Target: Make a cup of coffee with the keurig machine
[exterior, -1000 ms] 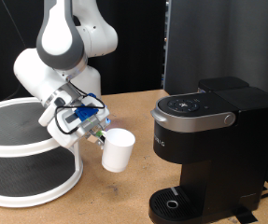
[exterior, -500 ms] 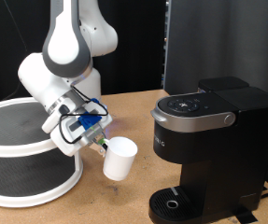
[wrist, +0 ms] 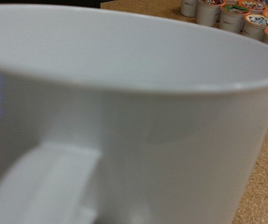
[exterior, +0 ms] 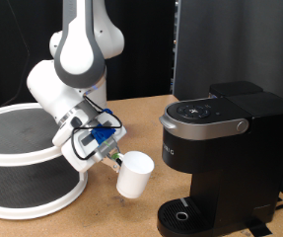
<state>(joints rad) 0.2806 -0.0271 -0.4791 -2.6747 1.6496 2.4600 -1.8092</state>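
Note:
My gripper [exterior: 111, 157] is shut on the handle side of the white cup [exterior: 134, 175] and holds it tilted above the wooden table, to the exterior view's left of the keurig machine [exterior: 220, 148]. The machine is black with a silver-rimmed lid that is down, and its round drip tray [exterior: 183, 214] is at the bottom. In the wrist view the cup [wrist: 124, 112] fills the frame, with its handle [wrist: 40, 187] close to the camera. The fingers themselves do not show there.
A white two-tier round stand [exterior: 23, 163] is at the exterior view's left. Several coffee pods [wrist: 236, 14] stand in a row on the table in the wrist view. A black panel [exterior: 230, 39] stands behind the machine.
The arm has carried the cup down and toward the exterior view's right, closer to the machine's drip tray.

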